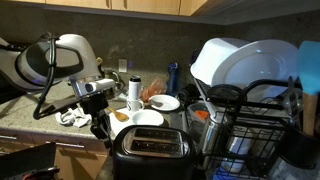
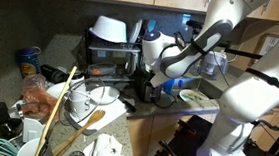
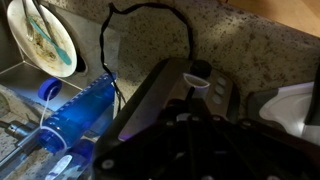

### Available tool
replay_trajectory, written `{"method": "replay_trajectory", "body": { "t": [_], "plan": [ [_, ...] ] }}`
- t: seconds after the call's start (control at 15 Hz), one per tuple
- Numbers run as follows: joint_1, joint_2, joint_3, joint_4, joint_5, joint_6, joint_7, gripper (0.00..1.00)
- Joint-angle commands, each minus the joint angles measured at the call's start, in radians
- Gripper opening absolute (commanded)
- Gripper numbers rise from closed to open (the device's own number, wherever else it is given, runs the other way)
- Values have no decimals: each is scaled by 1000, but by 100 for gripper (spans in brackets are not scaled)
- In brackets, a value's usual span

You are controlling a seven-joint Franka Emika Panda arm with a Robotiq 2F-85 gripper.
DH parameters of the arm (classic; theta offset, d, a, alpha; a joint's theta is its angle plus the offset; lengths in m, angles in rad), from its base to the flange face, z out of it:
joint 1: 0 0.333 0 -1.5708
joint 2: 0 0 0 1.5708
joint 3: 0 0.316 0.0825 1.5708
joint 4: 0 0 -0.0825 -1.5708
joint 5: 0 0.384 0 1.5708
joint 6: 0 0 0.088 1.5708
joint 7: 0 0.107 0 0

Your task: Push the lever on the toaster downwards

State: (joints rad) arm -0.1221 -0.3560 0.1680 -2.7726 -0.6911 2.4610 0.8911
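The toaster [image 1: 150,150] is black with a silver slotted top and stands at the counter's front edge. In the wrist view its dark side [image 3: 158,88] runs diagonally. A pale lever knob [image 3: 198,72] sits at its end above a column of round buttons [image 3: 218,92]. My gripper [image 1: 103,128] hangs at the toaster's left end, fingers pointing down. In the wrist view the gripper [image 3: 193,102] is a dark mass whose fingers look closed together, tip just below the lever knob. In an exterior view the gripper [image 2: 141,91] hides most of the toaster.
A black wire dish rack [image 1: 250,125] with large white plates [image 1: 240,60] stands right of the toaster. Small plates [image 1: 165,102] lie behind it. A blue bottle [image 3: 80,105] and the toaster's cord [image 3: 150,15] show beside it. Bowls and a wooden spoon [image 2: 57,107] crowd the counter.
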Motion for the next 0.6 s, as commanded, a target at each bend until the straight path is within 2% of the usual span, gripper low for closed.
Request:
{"method": "replay_trajectory", "body": {
  "t": [0.0,0.53],
  "plan": [
    [-14,-5,-1,0,-58,-5,17,0],
    [-6,17,-34,1,-166,13,13,0]
  ]
}}
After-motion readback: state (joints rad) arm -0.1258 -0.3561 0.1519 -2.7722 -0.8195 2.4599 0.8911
